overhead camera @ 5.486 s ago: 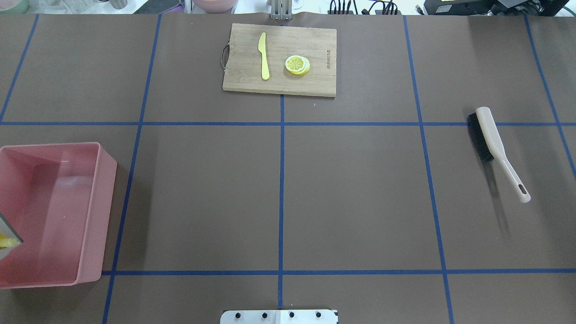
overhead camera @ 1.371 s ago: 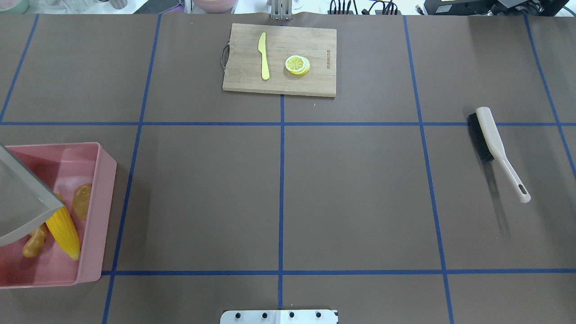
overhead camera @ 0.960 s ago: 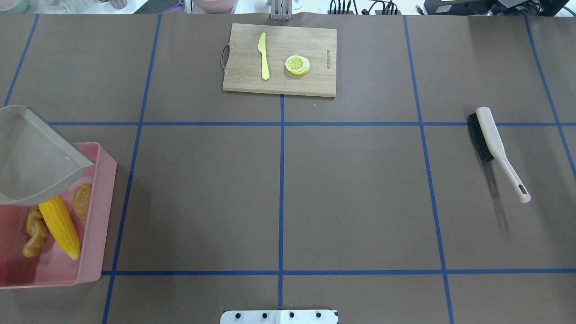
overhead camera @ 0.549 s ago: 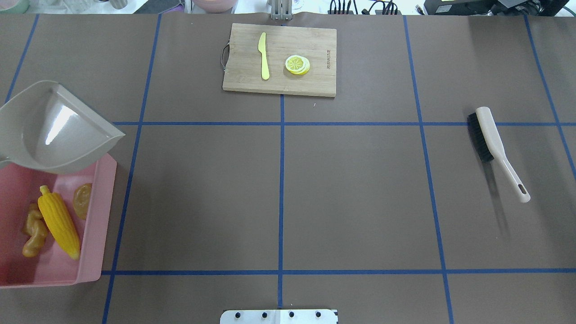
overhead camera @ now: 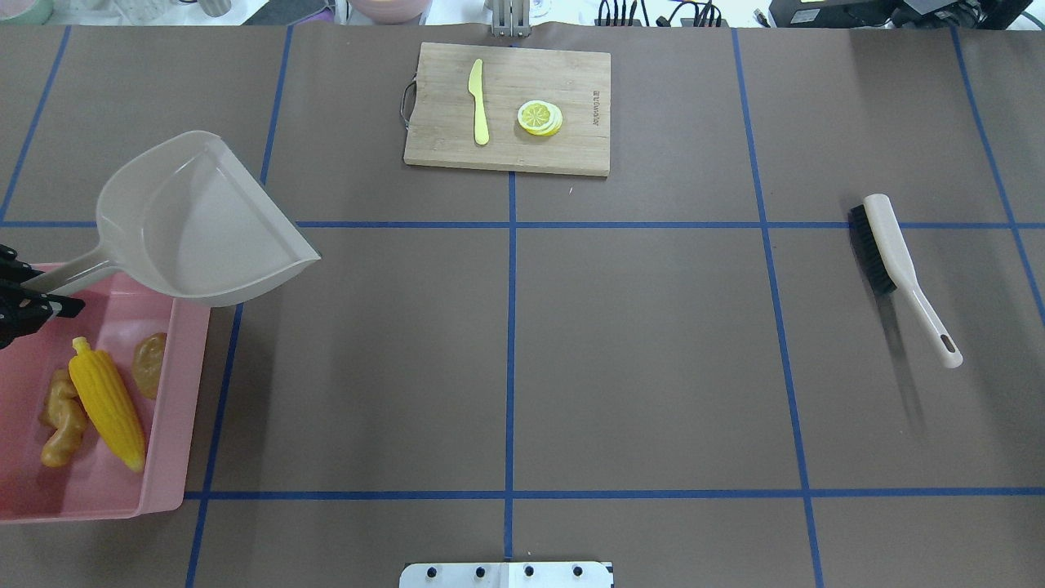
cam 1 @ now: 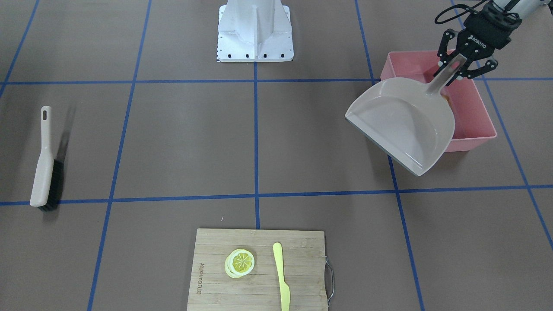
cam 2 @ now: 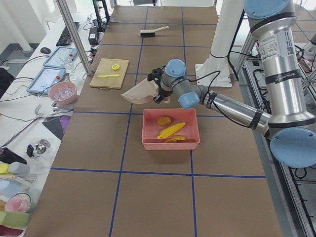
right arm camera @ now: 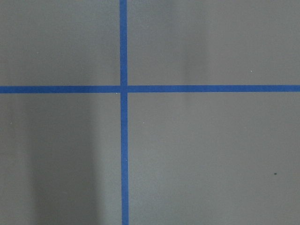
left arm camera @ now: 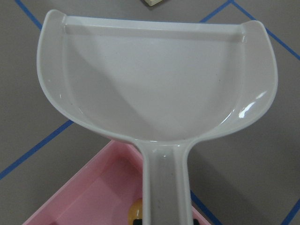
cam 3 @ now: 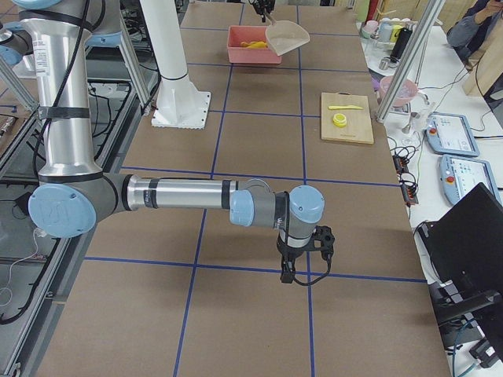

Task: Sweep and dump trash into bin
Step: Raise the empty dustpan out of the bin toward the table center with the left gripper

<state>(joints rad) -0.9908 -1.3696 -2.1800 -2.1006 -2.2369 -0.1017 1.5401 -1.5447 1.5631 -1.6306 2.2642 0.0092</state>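
left gripper is clamped tight on the handle of the beige dustpan, fingers pinched in from both sides. the pan hangs in the air, empty, its scoop reaching out ahead of the gripper and towards the table's middle, over and past the rim of the pink bin. the bin sits right under the gripper, and all the trash is in it. the yellow corn cob lies below the gripper on the robot's side, the ginger root is just beside the cob, and the potato sits against the bin wall on the cob's other side.

the right gripper hangs low over bare table, well apart from the bin, and its jaws stand wide open. the brush lies far across from the left gripper. the cutting board, with the lemon slice and knife, sits well beyond the pan's lip.
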